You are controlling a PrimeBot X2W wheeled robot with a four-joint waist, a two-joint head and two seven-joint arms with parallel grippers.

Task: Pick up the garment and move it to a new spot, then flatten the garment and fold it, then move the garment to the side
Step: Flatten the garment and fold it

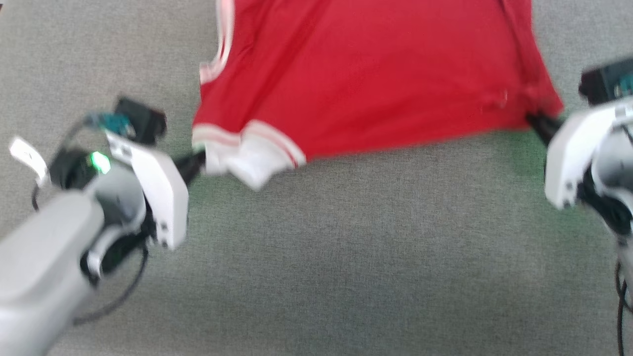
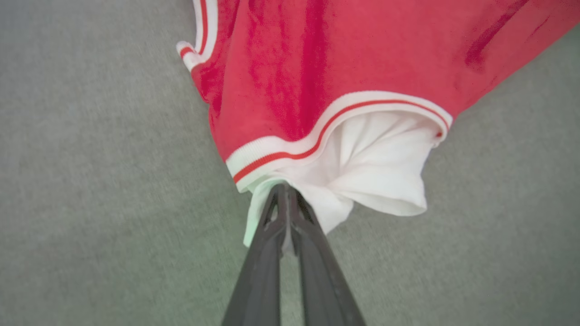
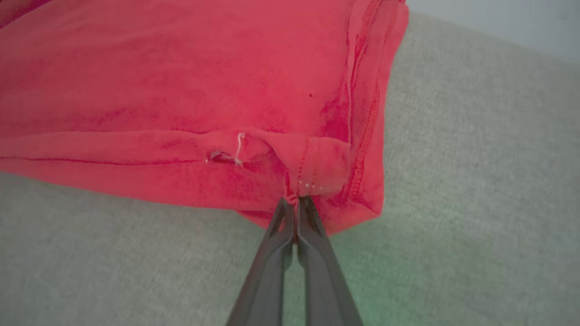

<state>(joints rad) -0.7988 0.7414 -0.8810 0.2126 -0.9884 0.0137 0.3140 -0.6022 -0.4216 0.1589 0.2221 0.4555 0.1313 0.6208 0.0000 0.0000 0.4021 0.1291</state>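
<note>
The red garment (image 1: 366,74) hangs stretched between my two grippers above the grey surface, its near edge sagging a little in the head view. My left gripper (image 1: 200,160) is shut on the white sleeve (image 2: 376,167), just under the red-and-white striped trim (image 2: 317,136); its tips (image 2: 285,192) pinch the white cloth. My right gripper (image 1: 534,121) is shut on the red hem corner (image 3: 317,176), with its tips (image 3: 297,201) closed on the folded seam. The "23" print is out of sight.
Grey carpet-like fabric (image 1: 346,257) lies under and around the garment, with bare room toward me. A paler strip (image 3: 507,22) borders it at the top right of the right wrist view. Cables hang by my right arm (image 1: 620,296).
</note>
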